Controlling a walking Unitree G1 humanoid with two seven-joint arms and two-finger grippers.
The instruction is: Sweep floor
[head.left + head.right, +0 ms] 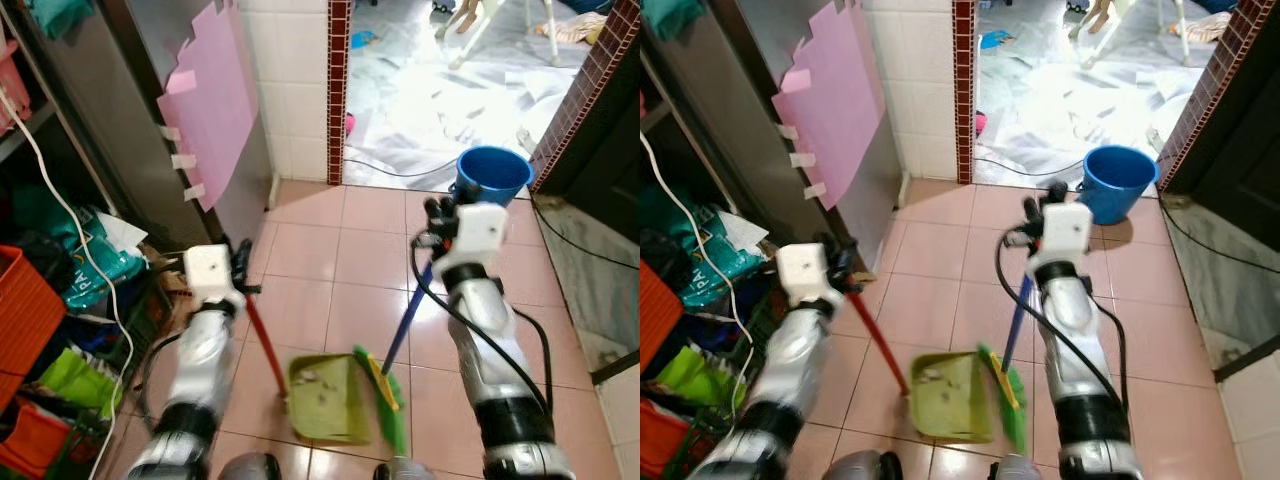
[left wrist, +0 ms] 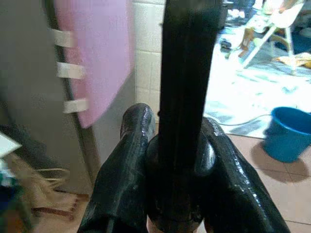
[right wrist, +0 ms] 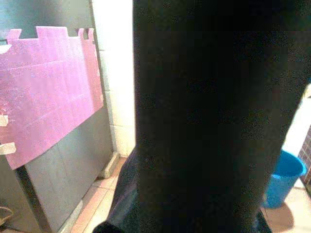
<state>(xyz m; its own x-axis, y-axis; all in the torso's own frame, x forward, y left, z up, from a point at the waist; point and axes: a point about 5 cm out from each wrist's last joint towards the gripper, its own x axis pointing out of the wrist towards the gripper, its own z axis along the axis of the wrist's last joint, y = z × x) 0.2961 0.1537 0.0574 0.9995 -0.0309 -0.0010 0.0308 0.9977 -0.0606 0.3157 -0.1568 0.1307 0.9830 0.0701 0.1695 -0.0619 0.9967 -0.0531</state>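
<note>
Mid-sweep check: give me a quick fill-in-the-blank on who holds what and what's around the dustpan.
1. The left gripper is shut on the ____ handle of the dustpan.
2. The right gripper holds the broom by its ____ handle.
3. The broom's green bristles rest at the dustpan's ____ edge.
4. Near the doorway stands a blue ____.

Missing words: red; blue; right; bucket

Both silver arms reach forward and down from the near edge of the scene, elbows bent, wrists raised. The left gripper (image 1: 243,268) sits on the left, its black fingers (image 2: 124,165) closed around a dark handle that runs between them. The right gripper (image 1: 441,215) is farther out on the right, held higher, its wrist upright, with a black cable looping down along the forearm; its fingers are closed around the blue broom handle.
</note>
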